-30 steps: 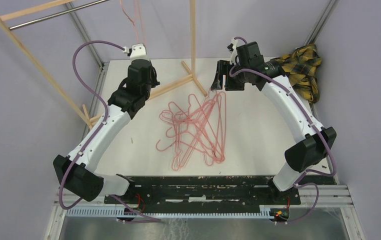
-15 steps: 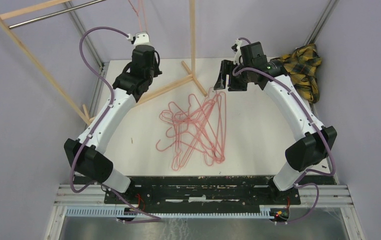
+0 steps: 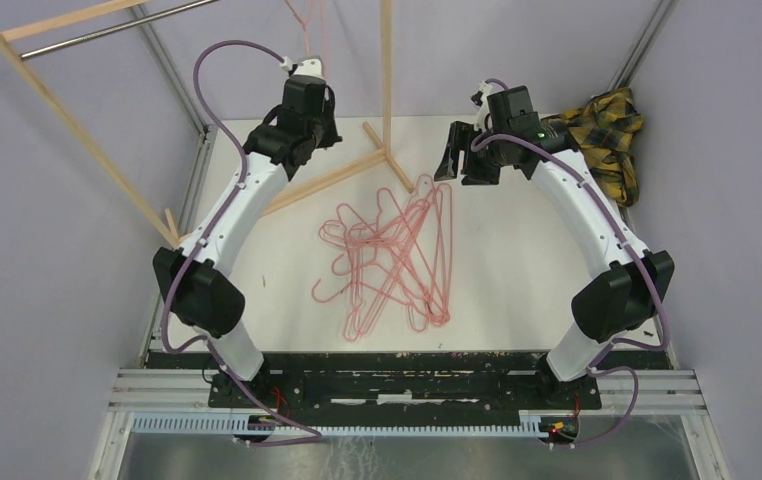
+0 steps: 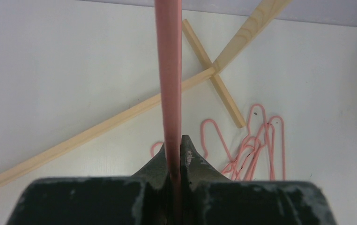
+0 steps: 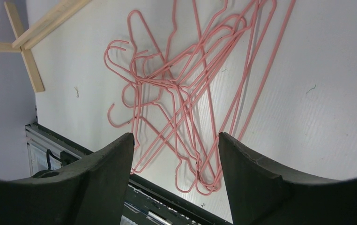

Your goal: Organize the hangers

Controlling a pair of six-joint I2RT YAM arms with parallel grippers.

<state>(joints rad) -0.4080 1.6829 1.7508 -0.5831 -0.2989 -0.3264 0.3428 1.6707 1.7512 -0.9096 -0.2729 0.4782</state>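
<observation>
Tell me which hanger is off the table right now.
The hanger clamped in the left gripper, raised above the table's far edge. All the others lie flat in the tangled pile on the table, with no gripper holding them.

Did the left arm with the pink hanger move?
Yes. The left gripper, holding a hanger, moved back and rightward, nearer the upright wooden post.

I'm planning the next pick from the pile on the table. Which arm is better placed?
Probably right: the right claw is open above the hanger pile. The left claw is shut on a single hanger, held up near the rack.
</observation>
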